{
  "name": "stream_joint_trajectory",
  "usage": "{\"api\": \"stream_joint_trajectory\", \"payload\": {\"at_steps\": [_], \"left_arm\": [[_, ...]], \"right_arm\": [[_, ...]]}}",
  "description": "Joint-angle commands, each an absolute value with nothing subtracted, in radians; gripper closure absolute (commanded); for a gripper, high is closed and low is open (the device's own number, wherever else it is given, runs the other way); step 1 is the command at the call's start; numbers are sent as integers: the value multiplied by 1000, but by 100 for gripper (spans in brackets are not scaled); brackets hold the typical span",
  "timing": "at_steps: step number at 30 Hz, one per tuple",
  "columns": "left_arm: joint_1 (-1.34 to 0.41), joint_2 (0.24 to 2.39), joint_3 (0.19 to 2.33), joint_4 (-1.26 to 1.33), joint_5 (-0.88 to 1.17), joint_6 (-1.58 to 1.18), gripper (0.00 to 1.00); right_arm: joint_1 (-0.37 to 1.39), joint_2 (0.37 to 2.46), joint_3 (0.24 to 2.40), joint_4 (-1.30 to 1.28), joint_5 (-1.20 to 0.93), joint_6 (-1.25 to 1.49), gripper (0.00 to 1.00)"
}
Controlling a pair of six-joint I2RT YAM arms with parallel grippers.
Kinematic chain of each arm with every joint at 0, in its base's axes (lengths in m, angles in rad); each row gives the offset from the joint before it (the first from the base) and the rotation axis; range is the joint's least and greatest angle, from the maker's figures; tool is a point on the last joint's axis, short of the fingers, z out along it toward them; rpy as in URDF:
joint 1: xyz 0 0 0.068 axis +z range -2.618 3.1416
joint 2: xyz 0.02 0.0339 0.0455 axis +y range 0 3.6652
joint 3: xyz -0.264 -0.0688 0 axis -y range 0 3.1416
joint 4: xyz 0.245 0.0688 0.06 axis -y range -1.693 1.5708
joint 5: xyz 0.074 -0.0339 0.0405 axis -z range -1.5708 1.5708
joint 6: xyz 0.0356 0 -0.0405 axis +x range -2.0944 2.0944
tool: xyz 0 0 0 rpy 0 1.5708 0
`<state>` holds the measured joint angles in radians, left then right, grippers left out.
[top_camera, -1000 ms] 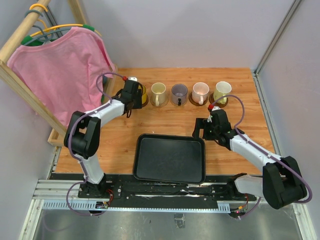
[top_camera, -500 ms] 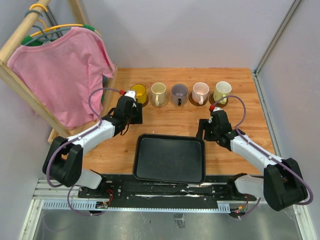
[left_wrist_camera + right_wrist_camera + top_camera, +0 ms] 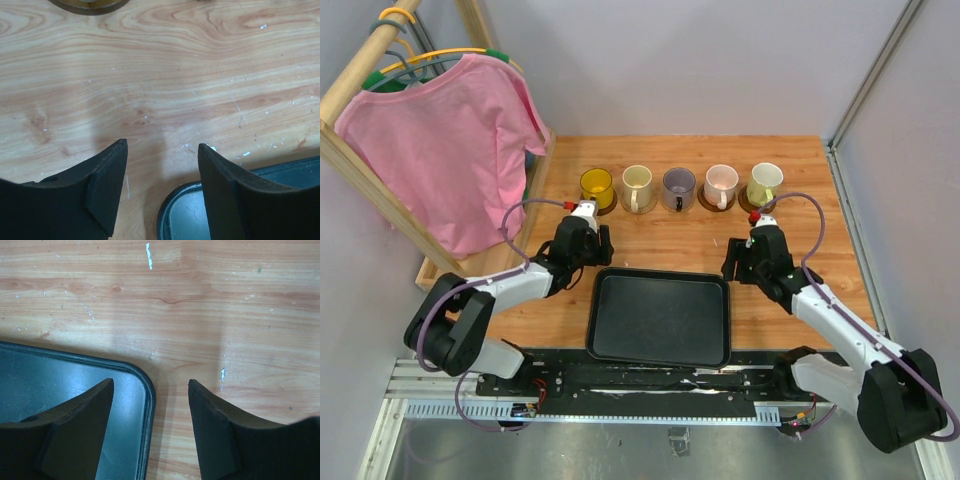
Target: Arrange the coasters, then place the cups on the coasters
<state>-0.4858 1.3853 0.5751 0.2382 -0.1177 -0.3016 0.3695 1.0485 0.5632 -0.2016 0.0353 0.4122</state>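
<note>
Five cups stand in a row along the far side of the table: yellow (image 3: 596,185), cream (image 3: 637,183), grey-purple (image 3: 678,184), pink (image 3: 721,181) and pale yellow-green (image 3: 765,180). Each sits on a coaster, whose brown rim shows under the pink cup (image 3: 708,204). My left gripper (image 3: 592,247) (image 3: 162,145) is open and empty, hovering over bare wood at the tray's far left corner, with a coaster edge (image 3: 87,4) ahead of it. Over the tray's far right corner, my right gripper (image 3: 738,262) (image 3: 150,382) is open and empty too.
A black rectangular tray (image 3: 660,318) (image 3: 169,212) (image 3: 50,380) lies at the near middle between both arms. A pink shirt (image 3: 450,140) hangs on a wooden rack at the left edge. Grey walls close in the back and right sides.
My left gripper has pulled back from the yellow cup toward the tray corner, leaving the cup standing. The right gripper has moved slightly to the right and its jaws have narrowed.
</note>
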Motion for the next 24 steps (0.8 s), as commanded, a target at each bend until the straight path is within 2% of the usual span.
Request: {"api": "stream_joint_trajectory", "payload": {"at_steps": [1, 8, 24], "left_arm": [[-512, 1445, 597, 297, -131, -307, 39], [-553, 1520, 639, 228, -199, -285, 42], [-627, 1544, 665, 98, -291, -303, 42]], "right_arm": [[371, 989, 549, -247, 97, 416, 39], [371, 932, 544, -249, 134, 428, 37], [371, 966, 549, -228, 123, 440, 32]]}}
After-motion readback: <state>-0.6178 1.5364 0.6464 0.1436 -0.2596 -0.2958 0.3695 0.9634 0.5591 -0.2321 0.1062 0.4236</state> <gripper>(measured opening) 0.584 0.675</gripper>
